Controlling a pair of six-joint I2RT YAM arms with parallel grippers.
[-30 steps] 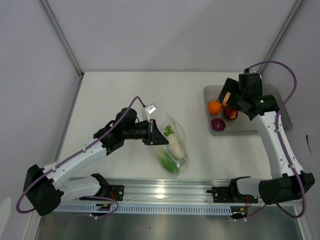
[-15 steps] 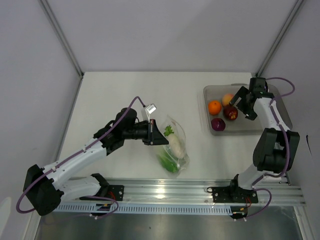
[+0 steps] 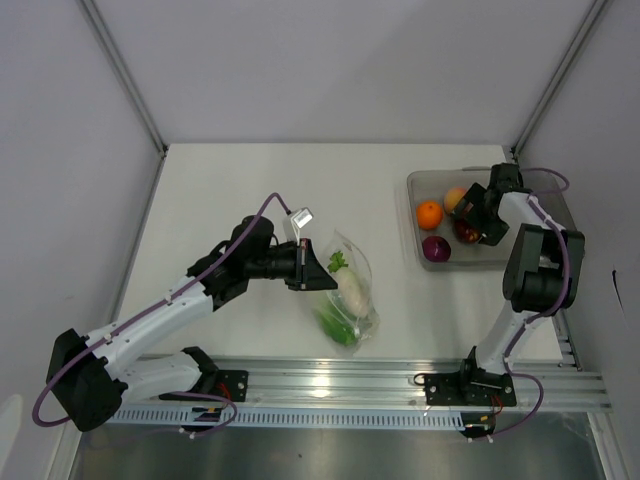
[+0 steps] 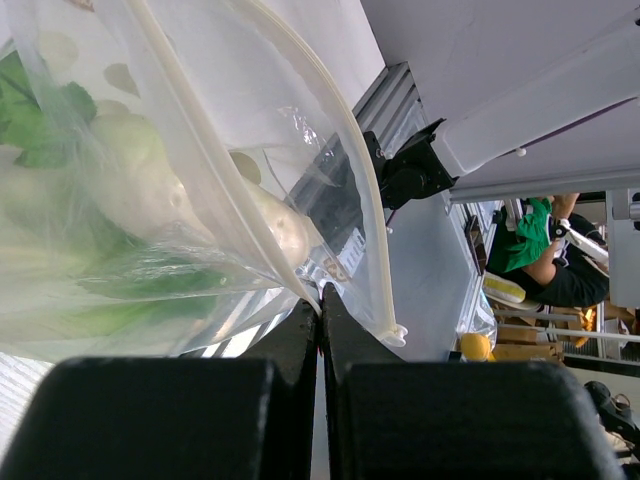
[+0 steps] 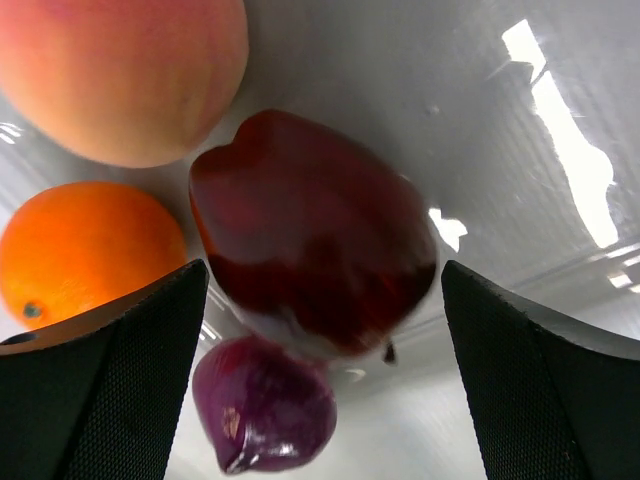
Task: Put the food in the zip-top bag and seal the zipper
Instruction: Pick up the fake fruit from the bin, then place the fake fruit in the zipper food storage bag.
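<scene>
Closest to the left wrist lens, the left gripper (image 4: 320,335) has its two black fingers pressed together on a lip of the zip-top bag (image 4: 200,230). The overhead view shows this pinch only as a dark block against the bag's left edge. Past the fingers the zipper (image 4: 372,240) arcs up the frame as a clear strip, and the bag's mouth gapes. Through the film the white radish (image 4: 160,195) and green cabbage (image 4: 130,285) are blurred, their outlines hard to trace. From above, the bag and both pieces lie at centre frame on the table (image 3: 220,190), well apart from the tray (image 3: 470,265) at right.

In the right wrist view the right gripper (image 5: 320,330) stands wide apart, holding nothing, its fingers cut off at the lower corners. Between them, slightly beyond, sits the dark red fruit (image 5: 310,250) — whether either finger touches it cannot be told. A red onion (image 5: 265,415) lies at lower centre and the orange (image 5: 85,250) at left. The peach-coloured fruit (image 5: 120,70) is cropped at upper left. Overhead, the gripper hides most of the dark red fruit.
</scene>
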